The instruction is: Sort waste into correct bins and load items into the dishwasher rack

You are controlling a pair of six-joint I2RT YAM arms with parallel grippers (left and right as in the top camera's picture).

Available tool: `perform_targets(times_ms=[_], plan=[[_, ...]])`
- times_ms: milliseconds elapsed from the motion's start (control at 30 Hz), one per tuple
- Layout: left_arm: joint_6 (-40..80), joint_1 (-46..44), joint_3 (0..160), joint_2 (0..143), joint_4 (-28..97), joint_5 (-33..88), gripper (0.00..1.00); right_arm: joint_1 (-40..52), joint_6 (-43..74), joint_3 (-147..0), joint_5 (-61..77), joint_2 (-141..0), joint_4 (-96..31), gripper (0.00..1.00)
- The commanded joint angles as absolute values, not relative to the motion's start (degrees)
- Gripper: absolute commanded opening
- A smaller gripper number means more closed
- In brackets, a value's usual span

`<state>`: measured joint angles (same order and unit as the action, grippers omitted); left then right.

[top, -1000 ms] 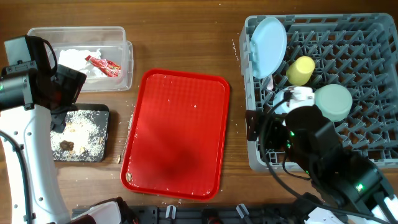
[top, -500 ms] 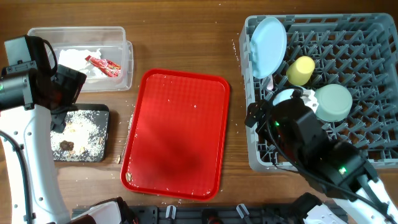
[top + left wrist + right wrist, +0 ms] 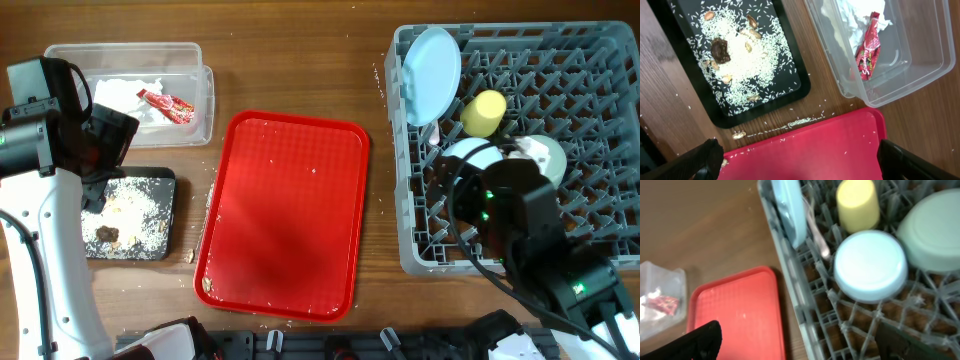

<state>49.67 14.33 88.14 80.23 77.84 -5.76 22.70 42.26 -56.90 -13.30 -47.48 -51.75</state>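
The grey dishwasher rack (image 3: pixel 600 60) stands at the right and holds the upright light blue plate (image 3: pixel 432 62), the yellow cup (image 3: pixel 484 113), the upturned light blue bowl (image 3: pixel 870 265) and the pale green bowl (image 3: pixel 935 230). A white utensil (image 3: pixel 816 227) lies beside the plate. My right gripper (image 3: pixel 800 345) is open and empty above the rack's left edge. The clear tub (image 3: pixel 60 50) holds napkins (image 3: pixel 125 95) and the red wrapper (image 3: pixel 165 104). The black tray (image 3: pixel 800 92) holds rice and brown scraps (image 3: pixel 745 60). My left gripper (image 3: pixel 800 165) is open and empty over the black tray's edge.
The red serving tray (image 3: pixel 285 215) lies in the middle with a few rice grains on it. Loose rice and scraps (image 3: pixel 740 134) lie on the wood between it and the black tray. My right arm (image 3: pixel 520 230) covers part of both bowls from above.
My right arm has moved right, further over the rack, and now hides part of the pale green bowl. The left arm has not moved.
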Motion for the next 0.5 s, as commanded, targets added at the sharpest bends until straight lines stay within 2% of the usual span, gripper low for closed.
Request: perform_targets(times_ms=[0, 67, 300, 467], plan=[[49.5, 14.6, 88.7, 80.0, 77.9, -6.5, 1.00, 18.6, 30.4, -49.6, -5.3, -41.3, -43.6, 1.00], [49.5, 14.6, 88.7, 80.0, 77.9, -6.5, 1.00, 17.4, 26.8, -44.1, -4.4, -37.0, -38.2, 1.00], [49.5, 14.6, 88.7, 80.0, 77.9, -6.5, 1.00, 14.0, 25.5, -26.0, -3.8, -23.5, -22.3, 1.00], [49.5, 14.6, 88.7, 80.0, 77.8, -6.5, 1.00, 12.2, 24.3, -16.3, -3.7, -15.4, -16.5, 1.00]])
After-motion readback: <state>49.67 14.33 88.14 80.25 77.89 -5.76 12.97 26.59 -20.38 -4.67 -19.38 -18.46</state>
